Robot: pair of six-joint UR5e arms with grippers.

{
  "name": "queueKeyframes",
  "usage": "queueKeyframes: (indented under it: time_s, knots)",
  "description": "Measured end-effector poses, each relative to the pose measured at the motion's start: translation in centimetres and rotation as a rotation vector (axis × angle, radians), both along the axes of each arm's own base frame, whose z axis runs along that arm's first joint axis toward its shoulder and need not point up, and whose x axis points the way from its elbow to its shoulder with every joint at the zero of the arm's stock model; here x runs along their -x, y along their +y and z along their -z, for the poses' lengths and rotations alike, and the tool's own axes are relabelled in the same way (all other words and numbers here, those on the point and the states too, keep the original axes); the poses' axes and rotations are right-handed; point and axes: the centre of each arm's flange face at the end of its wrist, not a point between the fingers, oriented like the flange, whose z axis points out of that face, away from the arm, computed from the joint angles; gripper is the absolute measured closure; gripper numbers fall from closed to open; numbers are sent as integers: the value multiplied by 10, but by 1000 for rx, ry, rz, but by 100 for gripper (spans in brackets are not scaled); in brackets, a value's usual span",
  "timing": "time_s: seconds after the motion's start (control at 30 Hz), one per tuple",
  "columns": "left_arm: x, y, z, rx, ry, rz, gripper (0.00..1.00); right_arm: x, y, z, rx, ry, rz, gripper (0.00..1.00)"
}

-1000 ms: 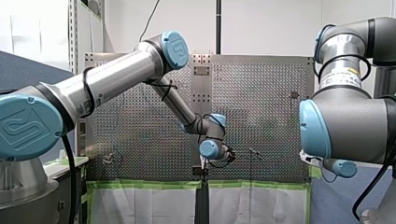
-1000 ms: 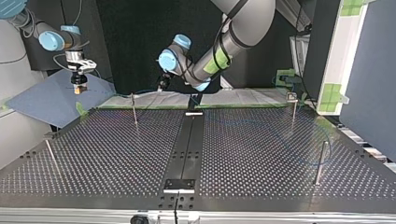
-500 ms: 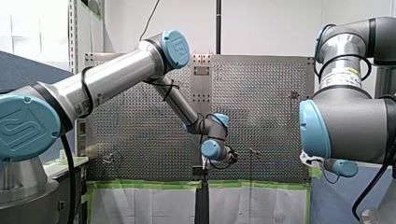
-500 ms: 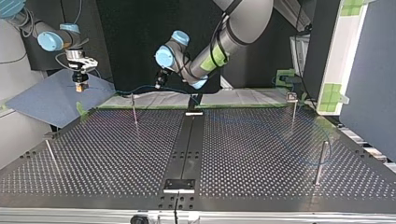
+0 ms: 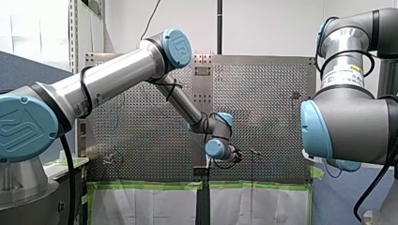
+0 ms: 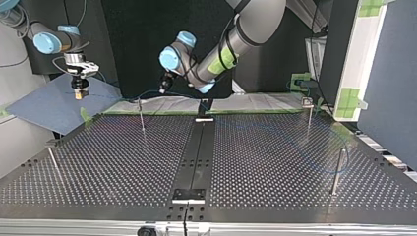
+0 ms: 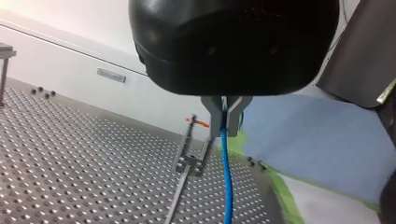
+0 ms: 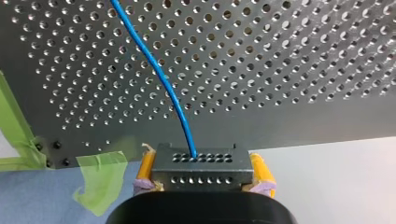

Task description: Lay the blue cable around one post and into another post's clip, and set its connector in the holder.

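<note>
Mid-routing. Grips cable (image 7: 227, 177) in clenched left pincer (image 7: 226, 114), connector (image 8: 201, 158) in clenched right pincer (image 8: 201, 169). Next, probably: press cable into clip on post (image 6: 141, 115) at table's (image 6: 275, 162) 10 o'clock, top view.

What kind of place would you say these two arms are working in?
Most likely a robotics lab test bench: a perforated metal table fitted with upright posts, edged in green tape, and a blue cable ending in a connector.
</note>
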Motion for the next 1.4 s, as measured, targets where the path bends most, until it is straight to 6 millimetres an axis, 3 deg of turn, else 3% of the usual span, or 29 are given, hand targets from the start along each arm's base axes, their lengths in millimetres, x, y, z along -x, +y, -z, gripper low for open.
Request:
queueKeyframes:
  time_s: [0.7,1.0,1.4]
  knots:
    - [2,-10,-9,4,-17,15,100,6,0,-30,42,-4,6,100]
    - [-8,-2,-9,17,-12,-6,100,12,-3,-45,82,-36,17,100]
    - [-16,14,6,34,22,-25,100,0,-4,-46,94,-71,-5,100]
